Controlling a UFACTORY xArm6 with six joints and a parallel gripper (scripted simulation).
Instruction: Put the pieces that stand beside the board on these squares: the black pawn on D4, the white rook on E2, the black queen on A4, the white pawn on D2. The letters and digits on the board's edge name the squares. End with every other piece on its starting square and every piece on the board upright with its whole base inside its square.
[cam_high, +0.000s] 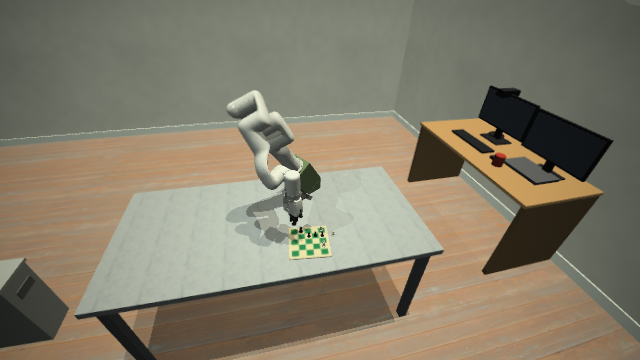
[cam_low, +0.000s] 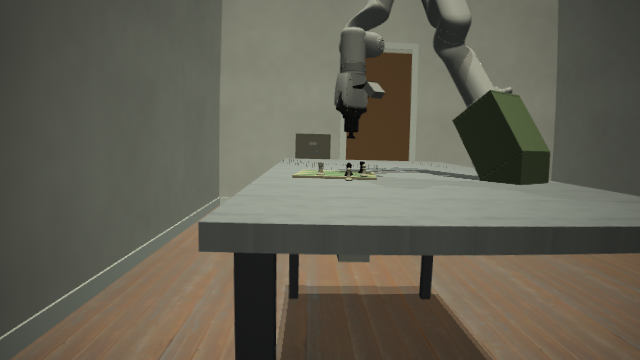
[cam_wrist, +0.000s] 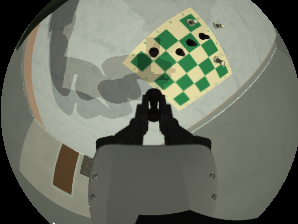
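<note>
The small green and cream chessboard (cam_high: 310, 242) lies on the grey table, right of the middle; it also shows in the exterior view (cam_low: 334, 174) and the wrist view (cam_wrist: 181, 58). Several black pieces (cam_high: 311, 232) stand along its far row and a white piece (cam_high: 324, 243) near its right edge. A tiny piece (cam_high: 333, 232) stands on the table just right of the board. My gripper (cam_high: 295, 219) hangs well above the table, over the board's far left corner. It is shut on a small black piece with a round head, which looks like the black queen (cam_wrist: 154, 104), also seen in the exterior view (cam_low: 351, 134).
The arm's green base box (cam_high: 308, 175) stands on the table behind the board, with the arm arching over it. A desk with monitors (cam_high: 505, 165) stands far right, off the table. A grey cabinet (cam_high: 25, 300) sits on the floor at the left.
</note>
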